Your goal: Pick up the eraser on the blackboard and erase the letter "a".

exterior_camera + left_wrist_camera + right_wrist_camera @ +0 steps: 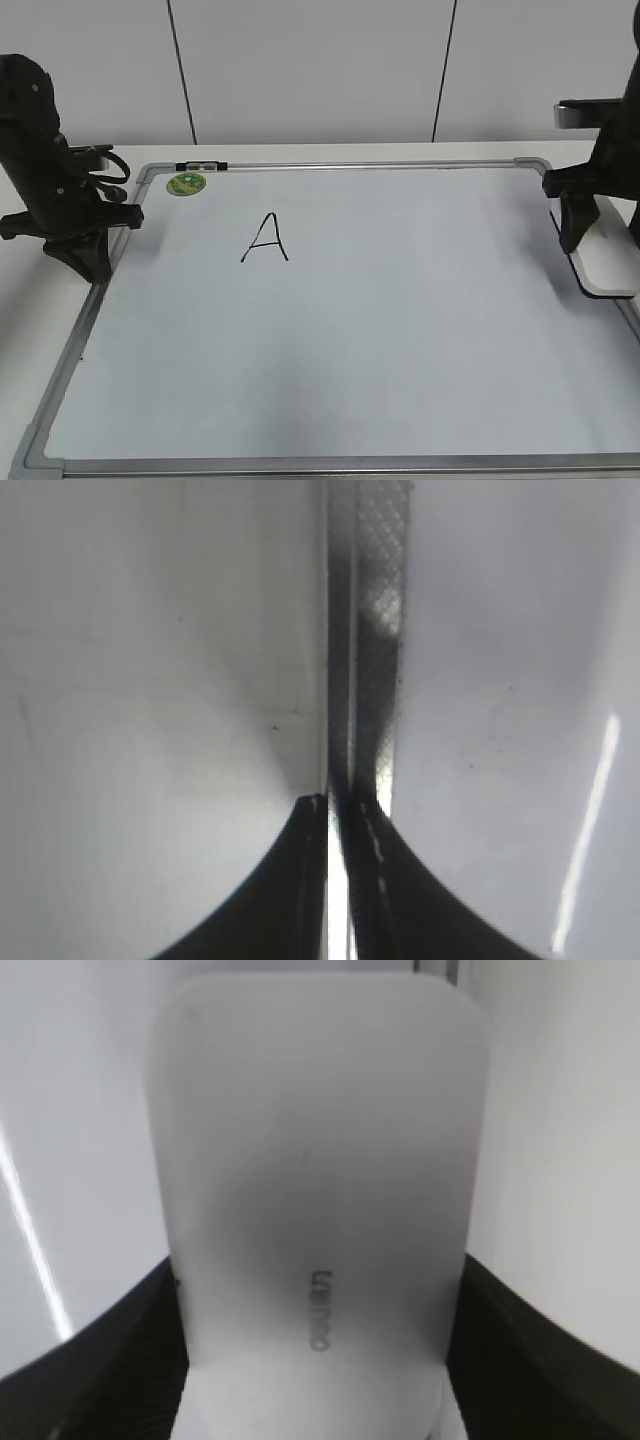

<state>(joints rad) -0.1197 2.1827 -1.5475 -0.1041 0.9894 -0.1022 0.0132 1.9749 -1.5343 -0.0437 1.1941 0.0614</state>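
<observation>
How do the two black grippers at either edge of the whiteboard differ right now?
The left gripper is shut on nothing, over the large white board's grey frame. The right gripper straddles the flat white rounded plastic eraser at the board's right edge. Both are black, but only the left one is low.

A: How much room is there around the capital "A" point(265, 238) on the blackboard point(330, 390)?

B: Bare board lies right of it and toward the near frame. Past its far left sit a green magnet point(186, 184) and a marker point(201, 165), both against the far frame.

A: And at the sides?

B: Left of the "A", the left gripper point(92, 262) stands over the board's left frame. Far right of it, the right gripper point(572, 235) straddles the eraser point(315, 1210) at the right frame, its fingers point(100, 1360) close along both sides.
</observation>
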